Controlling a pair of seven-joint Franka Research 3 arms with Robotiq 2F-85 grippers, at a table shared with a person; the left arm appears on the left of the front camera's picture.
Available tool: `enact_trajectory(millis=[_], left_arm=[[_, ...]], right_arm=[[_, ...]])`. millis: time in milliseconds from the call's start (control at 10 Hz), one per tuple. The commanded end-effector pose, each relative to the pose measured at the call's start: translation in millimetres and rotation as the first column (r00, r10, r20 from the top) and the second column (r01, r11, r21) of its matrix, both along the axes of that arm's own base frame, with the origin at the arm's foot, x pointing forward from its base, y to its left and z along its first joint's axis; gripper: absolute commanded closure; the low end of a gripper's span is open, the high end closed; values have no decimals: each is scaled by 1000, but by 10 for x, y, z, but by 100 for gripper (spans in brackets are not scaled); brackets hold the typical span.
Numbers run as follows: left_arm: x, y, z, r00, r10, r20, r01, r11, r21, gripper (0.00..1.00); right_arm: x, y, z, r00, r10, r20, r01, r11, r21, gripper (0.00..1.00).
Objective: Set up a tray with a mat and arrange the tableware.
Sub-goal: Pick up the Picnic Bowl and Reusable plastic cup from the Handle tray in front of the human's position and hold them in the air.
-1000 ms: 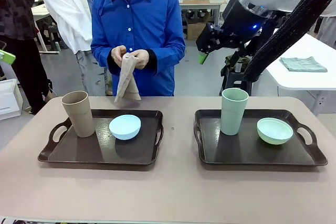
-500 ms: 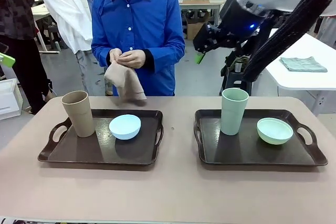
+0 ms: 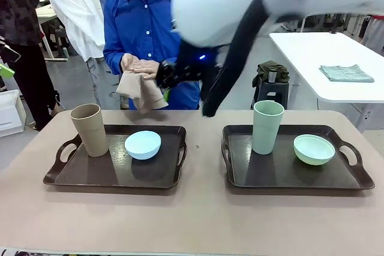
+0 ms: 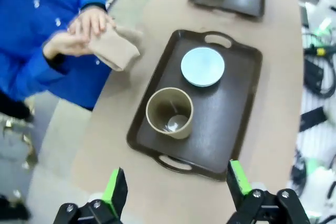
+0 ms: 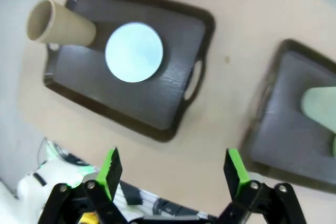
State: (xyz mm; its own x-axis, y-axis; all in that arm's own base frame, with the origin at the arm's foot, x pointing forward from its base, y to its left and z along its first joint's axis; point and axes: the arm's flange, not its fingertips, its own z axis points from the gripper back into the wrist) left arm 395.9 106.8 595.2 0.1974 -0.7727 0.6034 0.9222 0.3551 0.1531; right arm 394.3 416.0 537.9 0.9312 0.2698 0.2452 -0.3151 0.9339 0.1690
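Two dark brown trays lie on the table. The left tray holds a tan cup and a light blue bowl. On the right tray stand a pale green cup and a pale green bowl. The person across the table holds a folded tan mat in both hands, above the table's far edge. My right arm reaches across in front of the person. Its gripper is open and empty, high up to the right of the tan cup and blue bowl. My left gripper also hangs open and empty, high up to the left of the tan cup.
A strip of bare tabletop separates the two trays, and the front of the table is bare too. A white side table with a folded grey cloth stands at the back right. Other people stand behind at the left.
My right arm has swung from the upper right across to the middle, in front of the person. The person has shifted the mat in their hands.
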Motion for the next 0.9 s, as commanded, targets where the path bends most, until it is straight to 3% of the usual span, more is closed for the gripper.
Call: enact_trajectory(millis=[0,100,300,400,800], left_arm=[[232,46,-268,977,-172,124,177,983,-36,0],[340,69,-467,959,-255,125,263,964,-44,0],[507,47,-770,909,-395,133,405,912,-57,0],[577,24,-869,898,-419,134,429,901,-64,0],[843,133,-1072,933,-360,33,361,928,-90,0]], right_arm=[[227,497,-110,999,-13,-49,9,996,-87,0],[270,747,-336,998,-11,-61,5,995,-103,0],[428,1012,-739,992,-108,-69,95,982,-165,0],[489,1064,-862,987,-131,-89,117,982,-148,0],[528,900,-918,988,-91,-124,85,995,-49,0]])
